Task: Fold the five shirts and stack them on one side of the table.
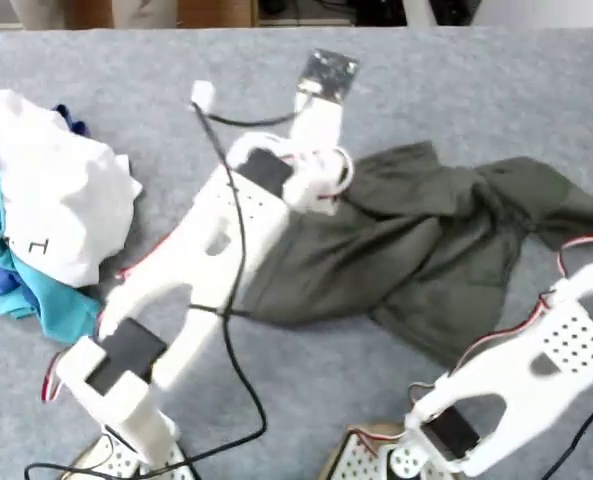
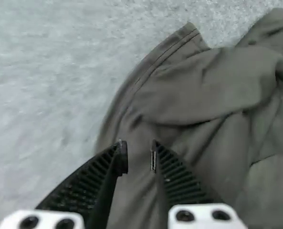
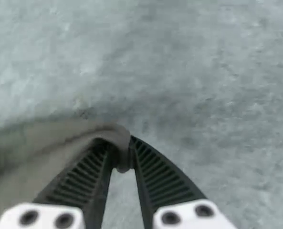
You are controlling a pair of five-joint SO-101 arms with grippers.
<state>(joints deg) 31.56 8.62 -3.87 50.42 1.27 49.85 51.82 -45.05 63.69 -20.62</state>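
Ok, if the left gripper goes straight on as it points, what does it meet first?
The left gripper would likely meet the dark shirt first, near its edge; its height above is unclear.

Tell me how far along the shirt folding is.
Done: nothing looks folded or stacked. The heap of shirts at one side of the table is crumpled. In hand: the dark olive shirt lies rumpled mid-table; the right gripper is shut on its edge, and the left gripper is open just above it. Left: folding this shirt, then the heap, and stacking them all.
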